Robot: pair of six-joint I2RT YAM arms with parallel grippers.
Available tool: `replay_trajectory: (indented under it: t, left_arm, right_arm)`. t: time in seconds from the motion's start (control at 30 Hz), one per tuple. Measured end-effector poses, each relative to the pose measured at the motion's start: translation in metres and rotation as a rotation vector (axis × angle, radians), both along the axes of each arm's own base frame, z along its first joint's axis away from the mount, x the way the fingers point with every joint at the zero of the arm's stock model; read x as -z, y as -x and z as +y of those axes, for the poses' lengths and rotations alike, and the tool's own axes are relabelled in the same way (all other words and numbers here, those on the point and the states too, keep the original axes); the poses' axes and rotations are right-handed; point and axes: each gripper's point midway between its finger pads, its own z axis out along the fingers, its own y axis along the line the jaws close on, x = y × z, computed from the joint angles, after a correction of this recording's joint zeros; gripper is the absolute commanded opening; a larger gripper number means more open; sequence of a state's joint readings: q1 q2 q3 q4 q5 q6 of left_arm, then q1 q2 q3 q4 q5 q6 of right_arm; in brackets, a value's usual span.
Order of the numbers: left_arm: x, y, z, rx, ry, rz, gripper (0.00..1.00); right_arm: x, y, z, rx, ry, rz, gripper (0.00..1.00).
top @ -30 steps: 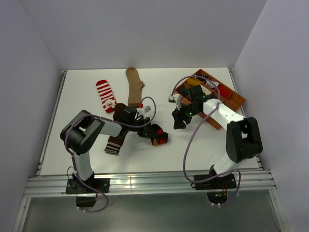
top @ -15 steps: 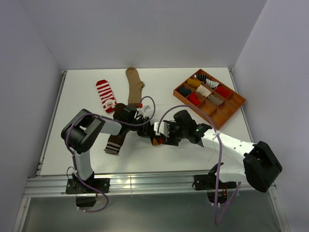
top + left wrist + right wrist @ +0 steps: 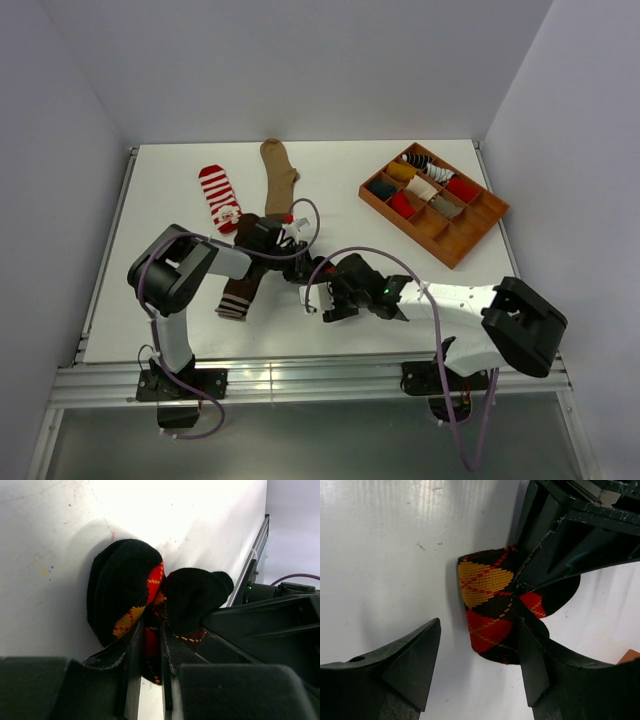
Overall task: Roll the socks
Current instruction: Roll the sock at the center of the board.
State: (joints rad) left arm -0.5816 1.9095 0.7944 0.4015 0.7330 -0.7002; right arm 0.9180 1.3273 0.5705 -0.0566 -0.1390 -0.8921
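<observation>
Since one second ago, the right claw [image 3: 479, 625] came from the tray [image 3: 468, 232] to the argyle sock [image 3: 487, 605], wide open; the left claw [image 3: 149, 650] pinches this sock.

1. A white table [image 3: 160, 190] filled the middle of the frame under even, soft light.
2. A pale grey back wall [image 3: 300, 70] stood along the top, with a left wall [image 3: 45, 200] and a right wall [image 3: 585, 150] at the sides.
3. A metal rail [image 3: 300, 378] ran along the table's lower edge.
4. A dull grey surface [image 3: 320, 445] lay across the bottom.
</observation>
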Motion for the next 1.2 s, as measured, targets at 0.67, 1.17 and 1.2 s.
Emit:
replay_trajectory:
  t: [0.67, 1.17, 1.2]
  left_arm:
    - [-0.003, -0.009, 0.01, -0.045, -0.023, -0.033, 0.25]
    - [-0.018, -0.025, 0.028, -0.162, -0.122, -0.162, 0.41]
    - [-0.02, -0.026, 0.03, -0.177, -0.128, -0.173, 0.41]
  right_arm:
    - [0.008, -0.026, 0.015, 0.002, 0.107, -0.007, 0.24]
    - [0.007, -0.009, 0.001, 0.004, 0.161, 0.164, 0.23]
    - [0.007, -0.009, 0.0, 0.003, 0.169, 0.178, 0.23]
